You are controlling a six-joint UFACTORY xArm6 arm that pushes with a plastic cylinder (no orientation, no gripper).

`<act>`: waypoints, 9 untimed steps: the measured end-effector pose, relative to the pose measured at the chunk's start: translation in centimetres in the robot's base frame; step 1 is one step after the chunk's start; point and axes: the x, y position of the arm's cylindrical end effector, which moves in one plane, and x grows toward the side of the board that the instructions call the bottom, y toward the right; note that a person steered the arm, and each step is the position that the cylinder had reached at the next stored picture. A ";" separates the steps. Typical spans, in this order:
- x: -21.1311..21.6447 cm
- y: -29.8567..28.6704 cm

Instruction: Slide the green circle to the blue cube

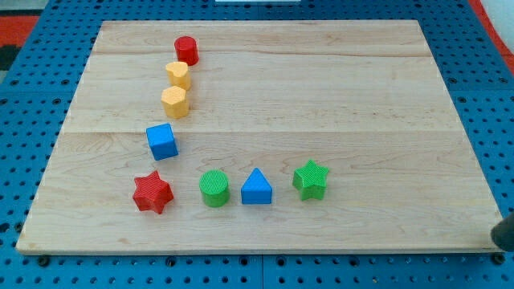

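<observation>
The green circle (214, 188) is a short green cylinder near the bottom of the wooden board (337, 96), left of centre. The blue cube (162, 141) sits up and to the left of it, a short gap away. A dark shape at the view's bottom right edge, off the board, looks like my tip (499, 241). It is far to the right of all the blocks and touches none of them.
A red star (152, 192) lies left of the green circle and below the blue cube. A blue triangle (256, 187) and a green star (310, 179) lie to the right of the circle. Above the cube stand a yellow hexagon (174, 102), a yellow heart (178, 74) and a red cylinder (186, 50).
</observation>
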 end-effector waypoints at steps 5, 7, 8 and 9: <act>0.1 -6.1; 0.2 -21.9; -1.4 -26.2; -4.4 -29.4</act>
